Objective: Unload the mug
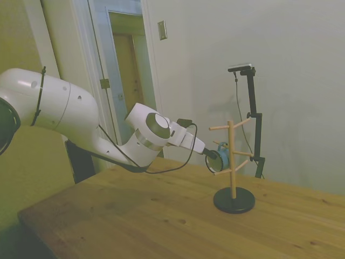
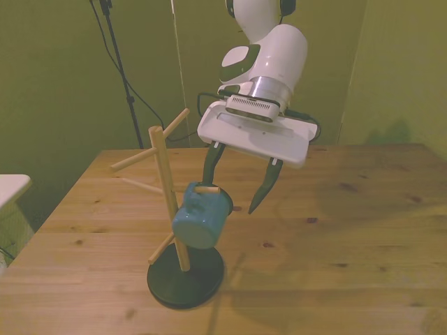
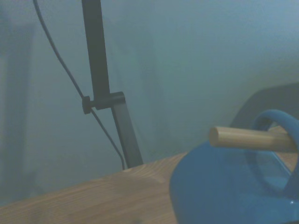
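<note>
Mug still on rack, claw spread beside it.
Front view, L to R: wooden peg rack (image 2: 161, 183) on dark round base (image 2: 186, 276); mug (image 2: 201, 216) hangs by its handle on a peg; gripper (image 2: 232, 194) w/ fingers apart, one just behind mug, other clear on mug's R. Mug mouth hidden. Bare table (image 2: 349, 230) to the R. Wrist view blurry, mug cut off.

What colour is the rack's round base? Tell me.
Black, or very dark; the base shows best in the front view.
</note>
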Tool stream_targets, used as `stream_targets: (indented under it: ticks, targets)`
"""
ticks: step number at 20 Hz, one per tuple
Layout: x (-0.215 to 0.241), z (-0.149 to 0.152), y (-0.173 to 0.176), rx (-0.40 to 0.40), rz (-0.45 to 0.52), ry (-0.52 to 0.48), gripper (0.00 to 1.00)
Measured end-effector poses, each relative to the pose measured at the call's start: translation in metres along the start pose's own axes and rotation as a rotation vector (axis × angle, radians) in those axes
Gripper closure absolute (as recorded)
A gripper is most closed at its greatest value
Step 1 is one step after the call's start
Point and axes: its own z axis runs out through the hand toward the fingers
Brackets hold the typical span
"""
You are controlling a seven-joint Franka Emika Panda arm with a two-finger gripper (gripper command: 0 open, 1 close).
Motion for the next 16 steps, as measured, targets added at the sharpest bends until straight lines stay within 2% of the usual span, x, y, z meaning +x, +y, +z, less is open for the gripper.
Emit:
stream_targets:
  ticks: [8,9,16]
  targets:
    - [0.012,0.023,0.006,-0.008,0.042,0.036,0.0]
    - [0.012,0.026,0.006,-0.01,0.046,0.036,1.0]
    - [0.01,0.034,0.008,-0.014,0.048,0.03,1.0]
